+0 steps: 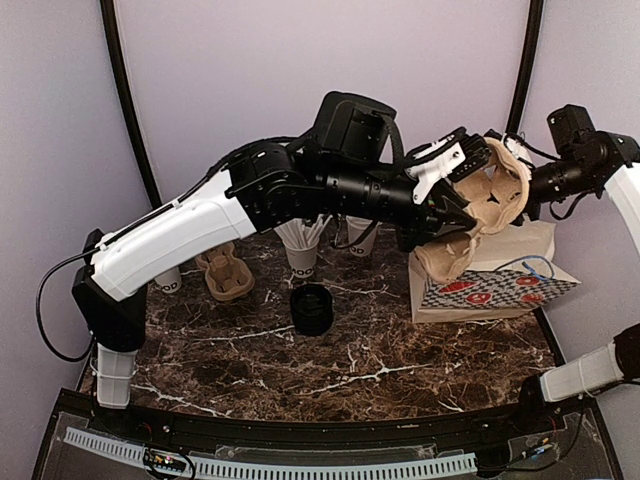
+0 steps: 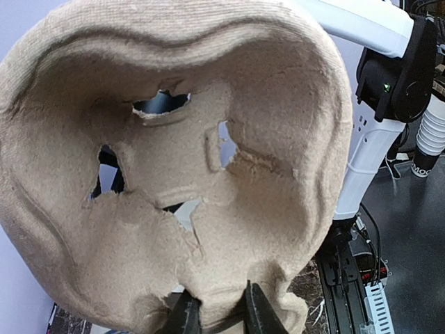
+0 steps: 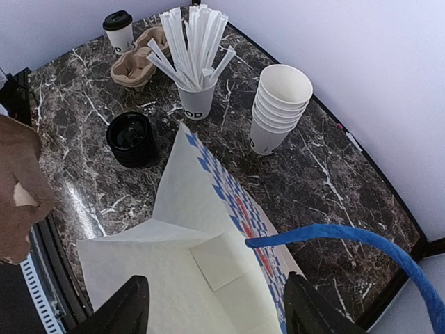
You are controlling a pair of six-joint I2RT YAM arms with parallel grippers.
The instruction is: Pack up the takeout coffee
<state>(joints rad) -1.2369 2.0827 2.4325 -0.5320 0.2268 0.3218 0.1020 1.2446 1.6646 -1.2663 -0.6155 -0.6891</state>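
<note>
Carrier of pulp hangs clamped in the left gripper above the paper bag from overhead; the coffee cup, mostly hidden by that arm, seems to stand far left. Left wrist: jaws pinch the carrier's narrow middle. Right wrist: the right gripper gapes empty over the bag; the cup, black lid on, stands far off.

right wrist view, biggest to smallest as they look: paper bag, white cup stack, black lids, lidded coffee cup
1. paper bag (nearest camera)
2. white cup stack
3. black lids
4. lidded coffee cup (farthest, so unsure)
</note>
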